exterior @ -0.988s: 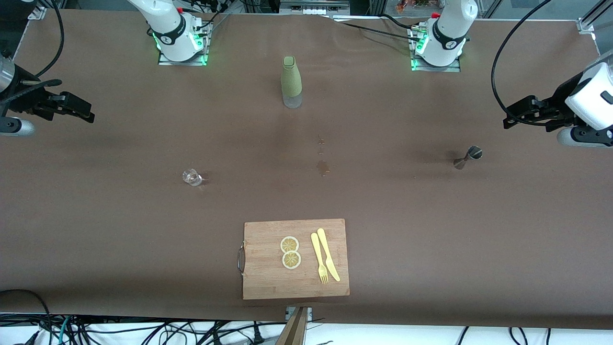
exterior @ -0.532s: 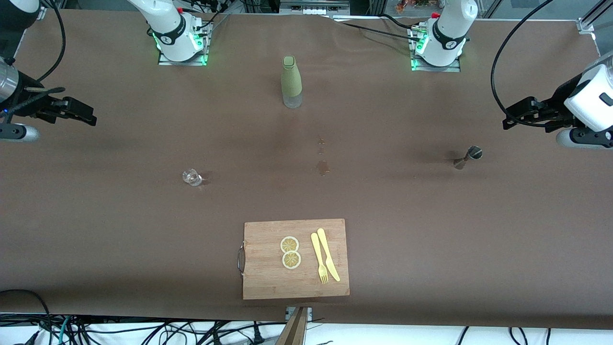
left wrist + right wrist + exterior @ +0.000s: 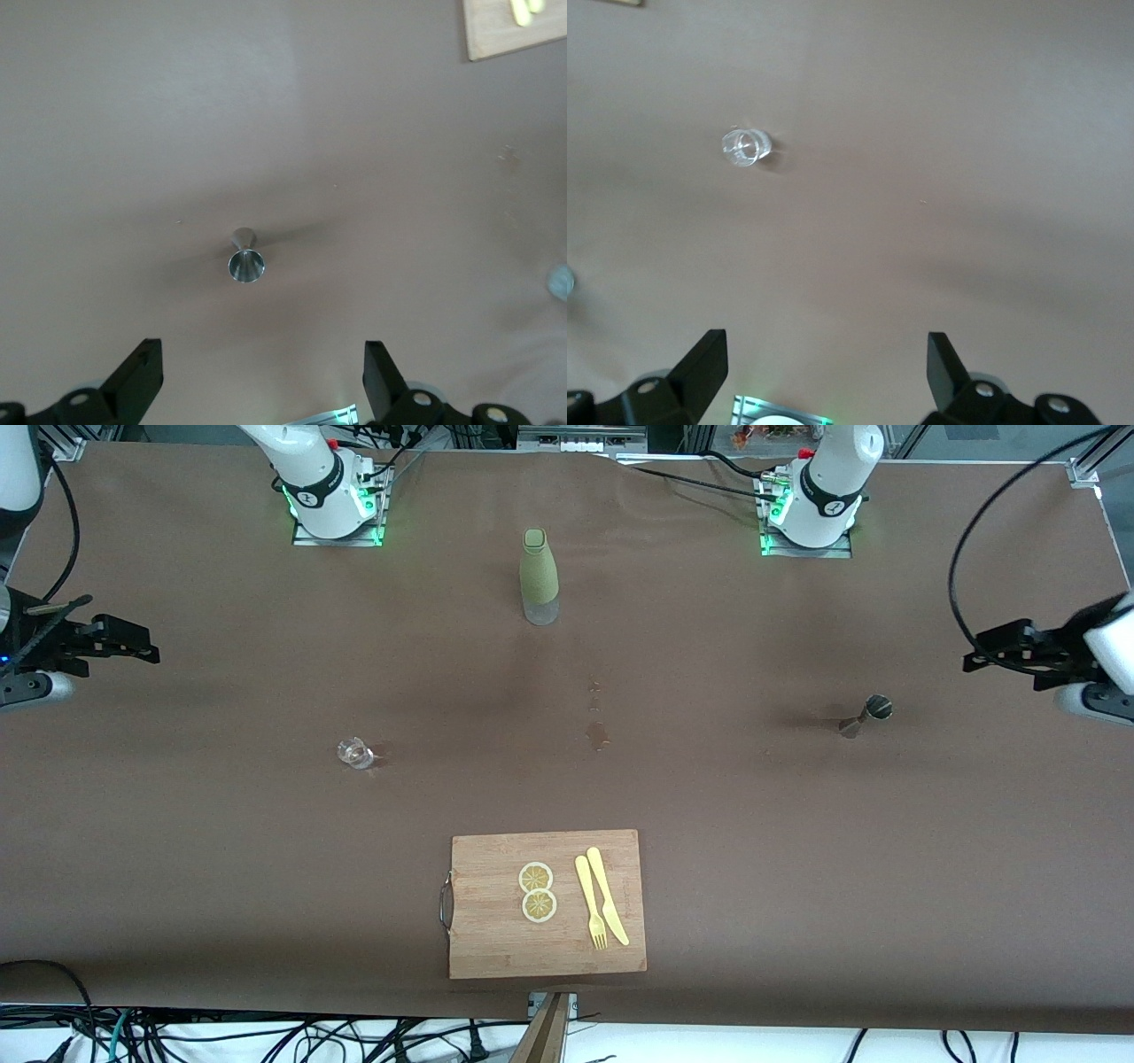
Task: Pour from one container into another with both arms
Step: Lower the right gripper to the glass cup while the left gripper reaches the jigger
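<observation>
Two grippers, both up in the air at the table's ends with nothing in them. The left gripper [image 3: 974, 660] hangs over the brown table [image 3: 797, 850] at the left arm's end, fingers spread wide apart in the left wrist view [image 3: 257, 385], and it's looking down at a small metal jigger [image 3: 866, 715] standing upright on the cloth, shown in the wrist view too [image 3: 245, 258]. The right gripper [image 3: 146, 654] is over the right arm's end of the table, also spread wide with nothing between the fingers [image 3: 824, 381]. Its camera sees a little clear glass [image 3: 745, 147], which in the front view [image 3: 354, 753] sits on the table about as near the camera as the jigger, well apart from it. Between the two arm bases stands a green-sleeved bottle [image 3: 539, 577], upright, farther from the camera than everything else. A few wet spots [image 3: 597, 734] mark the cloth in the middle. Nearest the camera is a wooden cutting board [image 3: 496, 939] with two lemon slices [image 3: 537, 892], a yellow fork [image 3: 590, 903] and a yellow knife [image 3: 607, 895] lying on it, side by side.
</observation>
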Controlling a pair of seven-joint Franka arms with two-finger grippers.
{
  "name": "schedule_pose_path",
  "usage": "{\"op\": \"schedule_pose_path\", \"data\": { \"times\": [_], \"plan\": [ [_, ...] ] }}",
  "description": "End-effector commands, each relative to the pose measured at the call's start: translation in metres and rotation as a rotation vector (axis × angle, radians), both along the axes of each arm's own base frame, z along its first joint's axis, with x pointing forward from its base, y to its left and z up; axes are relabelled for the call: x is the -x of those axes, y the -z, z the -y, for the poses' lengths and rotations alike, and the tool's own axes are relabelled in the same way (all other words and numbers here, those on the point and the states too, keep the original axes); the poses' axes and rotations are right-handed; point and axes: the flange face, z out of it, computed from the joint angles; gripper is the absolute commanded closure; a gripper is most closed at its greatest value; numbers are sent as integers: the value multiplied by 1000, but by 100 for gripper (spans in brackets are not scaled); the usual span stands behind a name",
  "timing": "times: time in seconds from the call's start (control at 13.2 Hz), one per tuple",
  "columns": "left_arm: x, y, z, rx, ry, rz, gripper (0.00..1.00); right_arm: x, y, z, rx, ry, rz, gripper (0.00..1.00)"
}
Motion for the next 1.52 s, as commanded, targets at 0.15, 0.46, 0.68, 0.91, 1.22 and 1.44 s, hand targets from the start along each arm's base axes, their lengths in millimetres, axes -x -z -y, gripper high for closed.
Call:
{"op": "schedule_pose_path", "data": {
  "times": [0.15,0.46,0.68,0.91,1.22,1.44],
  "plan": [
    [14,77,-96,331,241,42,0,-4,36,52,-279,-245,-17,0],
    [54,176,-148,691,425,165,0,-12,105,83,-445,-492,45,0],
    [79,253,-158,886,562,355,0,-19,173,101,-640,-594,142,0],
    [82,323,-160,998,688,589,0,-29,223,103,-720,-704,285,0],
    [103,381,-185,1035,807,846,0,-16,313,86,-840,-738,514,0],
    [113,395,-196,1028,913,1004,0,-15,367,66,-946,-775,646,1]
  ]
}}
